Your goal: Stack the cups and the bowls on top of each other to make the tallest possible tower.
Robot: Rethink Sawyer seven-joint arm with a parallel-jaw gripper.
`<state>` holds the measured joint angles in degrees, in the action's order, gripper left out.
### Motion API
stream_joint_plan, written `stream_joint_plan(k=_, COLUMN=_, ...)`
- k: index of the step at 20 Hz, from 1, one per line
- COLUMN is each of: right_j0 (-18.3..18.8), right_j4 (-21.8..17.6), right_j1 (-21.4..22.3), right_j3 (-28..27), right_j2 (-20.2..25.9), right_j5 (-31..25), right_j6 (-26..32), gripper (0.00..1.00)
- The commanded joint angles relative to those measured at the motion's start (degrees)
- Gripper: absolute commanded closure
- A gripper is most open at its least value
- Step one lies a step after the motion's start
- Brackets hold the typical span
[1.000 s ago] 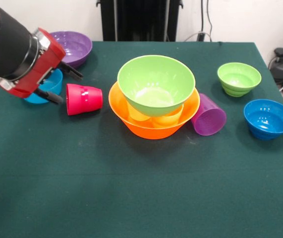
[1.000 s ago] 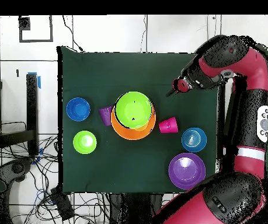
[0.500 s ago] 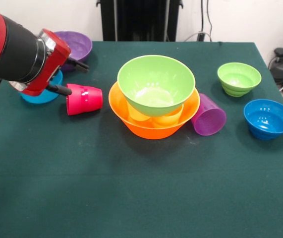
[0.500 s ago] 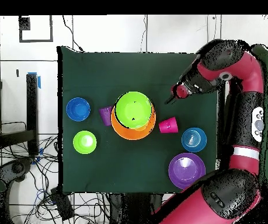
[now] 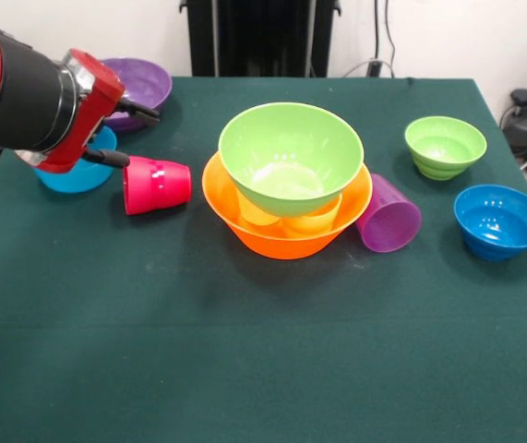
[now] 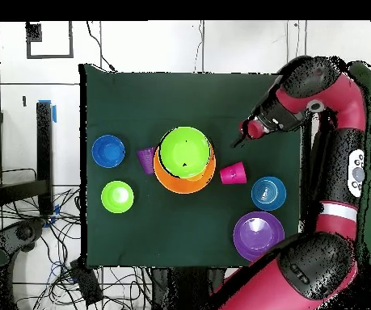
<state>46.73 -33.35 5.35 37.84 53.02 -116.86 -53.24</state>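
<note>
We see the gripper (image 5: 132,135) hanging over the left side of the desk in the front view, its two dark fingers (image 5: 106,159) spread apart with nothing between them. It sits above and in front of the red-pink cup (image 5: 156,185), which lies on its side on the green cloth. Behind the arm, near the desk's far left corner, we find the large purple bowl (image 5: 143,85), and a small blue bowl (image 5: 78,172) shows partly from under the gripper.

At the middle of the desk stands the tower (image 5: 287,189): the large orange bowl (image 5: 245,221) at the bottom, yellow-orange pieces inside it, and the large lime green bowl (image 5: 290,155) resting on top. We cannot tell how many cups sit beneath it. The purple cup (image 5: 389,214) lies on its side, touching the orange bowl's right rim.

Toward the right edge we see the small lime green bowl (image 5: 445,145) and, nearer to us, the second small blue bowl (image 5: 500,220), both upright and well apart from the tower.
</note>
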Motion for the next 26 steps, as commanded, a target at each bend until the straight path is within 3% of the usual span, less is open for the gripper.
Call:
stream_joint_plan(k=1, right_j0=-1.79, right_j4=-6.93, right_j1=-0.57, right_j3=-4.26, right_j2=-2.09, right_j5=-0.45, right_j6=17.52, gripper=0.00)
stream_joint_plan(k=8, right_j0=-1.34, right_j4=-7.79, right_j1=-1.36, right_j3=-3.63, right_j2=-2.37, right_j5=3.91, right_j6=16.92, gripper=0.00)
stream_joint_plan(k=18, right_j0=-0.37, right_j4=-5.58, right_j1=-3.46, right_j3=-0.66, right_j2=-2.40, right_j5=3.82, right_j6=16.23, gripper=0.00)
stream_joint_plan(k=26, right_j0=-0.65, right_j4=-6.80, right_j1=-3.97, right_j3=-1.85, right_j2=-2.51, right_j5=4.39, right_j6=16.91, gripper=0.00)
